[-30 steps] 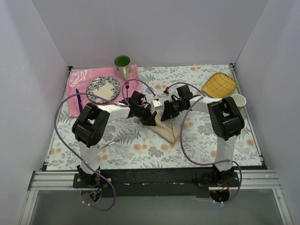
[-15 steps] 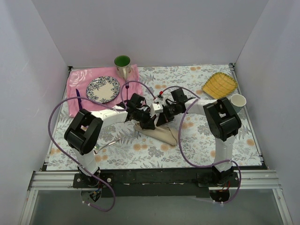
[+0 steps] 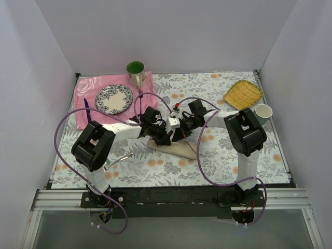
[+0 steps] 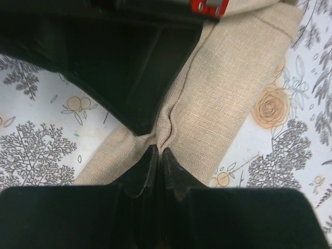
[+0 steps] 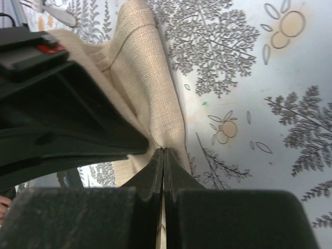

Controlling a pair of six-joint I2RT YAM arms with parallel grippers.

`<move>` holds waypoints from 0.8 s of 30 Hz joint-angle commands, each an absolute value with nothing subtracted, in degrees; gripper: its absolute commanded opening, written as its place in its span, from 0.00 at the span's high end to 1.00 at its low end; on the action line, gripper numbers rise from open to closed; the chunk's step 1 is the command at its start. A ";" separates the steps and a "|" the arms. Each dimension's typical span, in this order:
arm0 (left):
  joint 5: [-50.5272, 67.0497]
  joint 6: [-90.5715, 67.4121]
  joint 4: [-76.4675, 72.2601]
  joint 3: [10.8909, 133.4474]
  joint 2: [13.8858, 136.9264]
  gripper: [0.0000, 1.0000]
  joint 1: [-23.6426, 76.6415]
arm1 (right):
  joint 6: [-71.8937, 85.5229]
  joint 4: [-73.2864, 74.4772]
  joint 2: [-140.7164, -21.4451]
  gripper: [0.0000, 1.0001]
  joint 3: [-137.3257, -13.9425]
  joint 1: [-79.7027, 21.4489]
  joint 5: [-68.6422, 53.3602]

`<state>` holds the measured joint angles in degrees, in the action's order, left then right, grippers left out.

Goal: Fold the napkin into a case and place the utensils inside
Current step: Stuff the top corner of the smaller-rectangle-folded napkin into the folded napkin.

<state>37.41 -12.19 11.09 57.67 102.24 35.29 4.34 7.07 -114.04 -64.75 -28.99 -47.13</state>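
Note:
The beige napkin [image 3: 176, 148] lies folded into a narrow strip on the floral tablecloth at mid-table. Both grippers meet over its upper left end. My left gripper [image 3: 160, 136] is shut on a raised pinch of the cloth [image 4: 218, 93], its fingertips [image 4: 159, 151] pressed together around the fold. My right gripper [image 3: 179, 134] faces it, shut on the same ridge of napkin [image 5: 150, 78], with its tips [image 5: 164, 151] closed tight. Pale metal utensils [image 3: 115, 162] lie on the tablecloth to the near left, and they show again [image 5: 52, 9] at the top left corner of the right wrist view.
A pink mat [image 3: 88, 85] at the back left carries a patterned plate [image 3: 114, 98], a green-lined cup [image 3: 136, 71] and a dark purple utensil [image 3: 86, 110]. A yellow dish [image 3: 243, 94] and a white cup [image 3: 263, 111] stand at the back right. Purple cables loop around both arms.
My right gripper moved left to the napkin and shut on it beside the left one. The left gripper stayed shut on the cloth and shifted slightly.

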 commanded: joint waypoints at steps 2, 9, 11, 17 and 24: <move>33.84 -9.06 3.96 53.09 99.06 1.00 35.33 | 4.74 6.95 -115.05 0.99 -65.30 -29.18 -54.31; 33.48 -7.38 3.08 53.00 100.37 1.00 35.33 | 5.10 8.09 -116.28 0.99 -65.92 -29.18 -54.84; 34.19 -6.95 3.86 53.44 100.72 1.00 35.51 | 5.01 8.26 -116.28 0.99 -66.44 -29.18 -55.02; 34.98 -7.03 7.47 54.93 102.66 1.00 35.51 | 2.47 12.91 -114.26 0.86 -73.56 -28.13 -54.41; 35.86 -7.91 10.55 56.42 104.24 1.00 35.59 | -4.82 21.70 -109.69 0.54 -73.04 -26.19 -53.18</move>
<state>36.88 -8.78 7.66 55.27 102.98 35.44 1.08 15.29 -113.93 -73.73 -27.24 -52.73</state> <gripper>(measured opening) 0.042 0.390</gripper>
